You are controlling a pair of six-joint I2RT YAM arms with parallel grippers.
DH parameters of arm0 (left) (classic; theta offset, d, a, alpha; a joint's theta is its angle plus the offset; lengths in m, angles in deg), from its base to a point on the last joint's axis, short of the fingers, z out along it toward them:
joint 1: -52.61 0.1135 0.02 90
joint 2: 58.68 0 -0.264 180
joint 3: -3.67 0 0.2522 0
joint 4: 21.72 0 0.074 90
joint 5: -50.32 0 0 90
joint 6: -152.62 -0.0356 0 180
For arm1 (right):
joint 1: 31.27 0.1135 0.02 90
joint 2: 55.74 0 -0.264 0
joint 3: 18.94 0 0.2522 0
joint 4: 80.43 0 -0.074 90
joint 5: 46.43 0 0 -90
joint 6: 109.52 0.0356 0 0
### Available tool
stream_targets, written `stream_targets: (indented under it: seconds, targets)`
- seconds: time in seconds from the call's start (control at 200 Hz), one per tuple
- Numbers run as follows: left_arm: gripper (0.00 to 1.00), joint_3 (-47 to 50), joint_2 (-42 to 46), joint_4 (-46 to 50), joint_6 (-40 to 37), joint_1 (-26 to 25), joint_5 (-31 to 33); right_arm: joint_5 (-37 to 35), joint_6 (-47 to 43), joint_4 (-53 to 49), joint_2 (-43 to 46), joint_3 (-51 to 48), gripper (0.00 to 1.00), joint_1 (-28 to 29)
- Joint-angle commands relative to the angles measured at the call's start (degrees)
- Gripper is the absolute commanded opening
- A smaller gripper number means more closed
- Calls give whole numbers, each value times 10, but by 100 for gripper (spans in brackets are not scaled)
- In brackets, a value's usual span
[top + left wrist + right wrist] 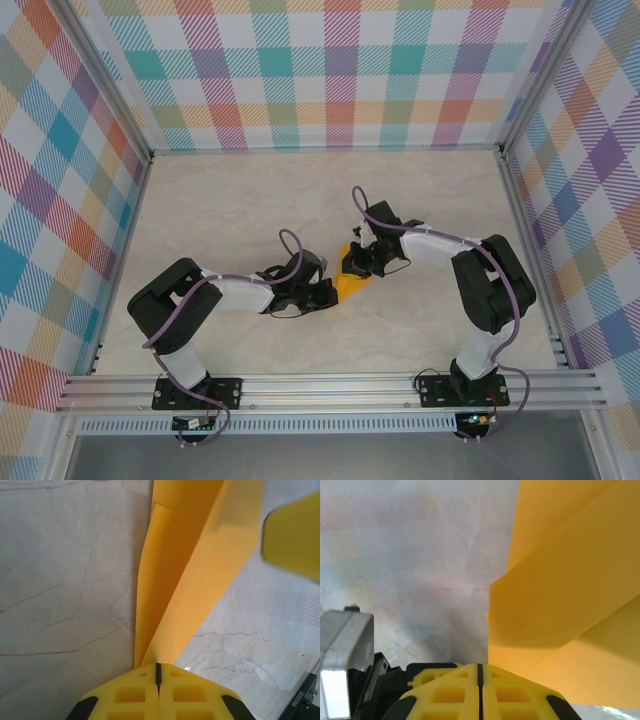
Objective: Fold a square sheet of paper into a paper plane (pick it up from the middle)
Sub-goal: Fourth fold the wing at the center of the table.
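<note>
Square sheet of paper [352, 283], partly folded, lay mid-table [220, 210] between both arms. Left gripper [158, 672] was clenched on its narrow end. Right gripper [480, 674] was closed at its edge, hold unclear. Light, limp, easily creased; judged best pinched on the layered folds.

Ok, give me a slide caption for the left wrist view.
Left gripper shut on folded paper over the marbled table.
</note>
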Motion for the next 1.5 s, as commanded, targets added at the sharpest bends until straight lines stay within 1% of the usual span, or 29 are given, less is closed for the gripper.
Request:
stream_targets:
  seconds: [0.0,0.105,0.275,0.465,0.645,0.81,1.025,1.285,1.495]
  targets:
    - [0,24,-6,72,4,3,16,12,-12,8,2,-16,6,15]
    - [0,24,-5,73,6,3,18,27,-12,25,-10,-25,5,25]
    - [0,25,-4,73,12,3,19,30,-18,39,-28,-38,5,31]
    - [0,23,1,86,14,3,23,19,-35,57,-48,-46,5,29]
    - [0,25,7,96,15,3,25,2,-66,104,-48,-64,5,23]
    - [0,26,5,99,14,3,22,0,-79,127,-51,-61,5,-3]
    - [0,29,0,100,13,3,19,0,-79,107,-63,-34,6,-30]
    - [0,29,-2,96,11,4,14,-7,-80,110,-89,-8,6,-63]
    - [0,27,-5,97,10,3,11,1,-82,121,-98,7,6,-96]
